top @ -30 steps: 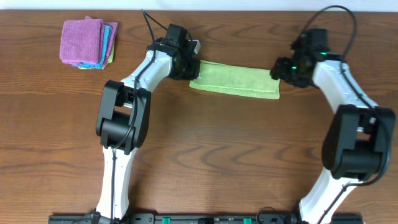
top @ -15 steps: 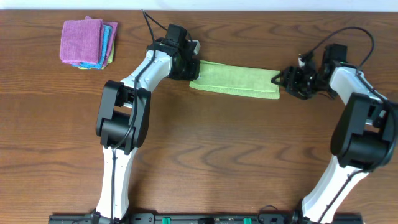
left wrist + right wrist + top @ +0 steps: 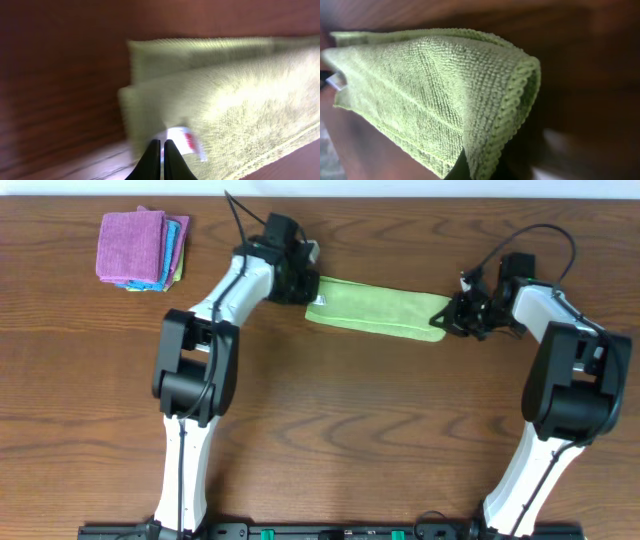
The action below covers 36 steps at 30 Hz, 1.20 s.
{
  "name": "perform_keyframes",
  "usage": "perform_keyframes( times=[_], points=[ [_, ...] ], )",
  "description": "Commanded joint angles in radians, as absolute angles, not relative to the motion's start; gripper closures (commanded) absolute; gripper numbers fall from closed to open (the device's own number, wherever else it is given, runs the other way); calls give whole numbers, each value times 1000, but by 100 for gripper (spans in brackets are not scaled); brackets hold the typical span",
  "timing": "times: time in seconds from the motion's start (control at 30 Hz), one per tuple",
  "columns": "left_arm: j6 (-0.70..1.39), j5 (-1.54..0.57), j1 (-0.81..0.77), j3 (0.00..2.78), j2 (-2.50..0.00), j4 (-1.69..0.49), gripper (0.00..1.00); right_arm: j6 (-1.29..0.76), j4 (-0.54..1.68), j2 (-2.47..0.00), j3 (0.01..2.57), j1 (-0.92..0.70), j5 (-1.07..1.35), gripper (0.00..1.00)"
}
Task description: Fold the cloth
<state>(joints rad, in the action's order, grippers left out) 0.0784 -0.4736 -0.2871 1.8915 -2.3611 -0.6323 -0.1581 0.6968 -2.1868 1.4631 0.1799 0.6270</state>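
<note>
The cloth (image 3: 375,308) is a lime-green strip, folded lengthwise, lying on the brown table between the two arms. My left gripper (image 3: 305,286) is at its left end. In the left wrist view that gripper (image 3: 161,150) is shut, pinching the cloth's (image 3: 240,100) edge right beside the white tag (image 3: 189,141). My right gripper (image 3: 451,314) is at the right end, shut on it. In the right wrist view the cloth (image 3: 420,90) drapes over the dark fingers, its stitched hem curling round them, and most of that gripper (image 3: 475,172) is hidden.
A stack of folded cloths (image 3: 140,248), purple on top with turquoise below, sits at the back left of the table. The table's back edge (image 3: 400,196) runs just behind both grippers.
The right gripper has come down and shut on the cloth's right end, which now curls up. The left gripper stays shut at the left end and has shifted slightly.
</note>
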Motion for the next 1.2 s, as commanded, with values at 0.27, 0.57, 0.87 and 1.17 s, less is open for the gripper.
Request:
perform_keyframes(
  times=[0.27, 0.57, 0.87, 1.17],
  points=[
    [82, -378, -107, 2000, -2053, -794, 94, -160, 1123, -2154, 1853, 220, -28, 99],
    [81, -385, -107, 1999, -2047, -846, 94, -189, 1006, -2189, 1855, -25, -48, 99],
    [44, -380, -105, 1999, -2047, -899, 95, -184, 946, -2213, 1855, -238, -79, 99],
    [21, -339, -104, 1999, -2047, -912, 94, -130, 1038, -2238, 1855, -269, -80, 99]
  ],
)
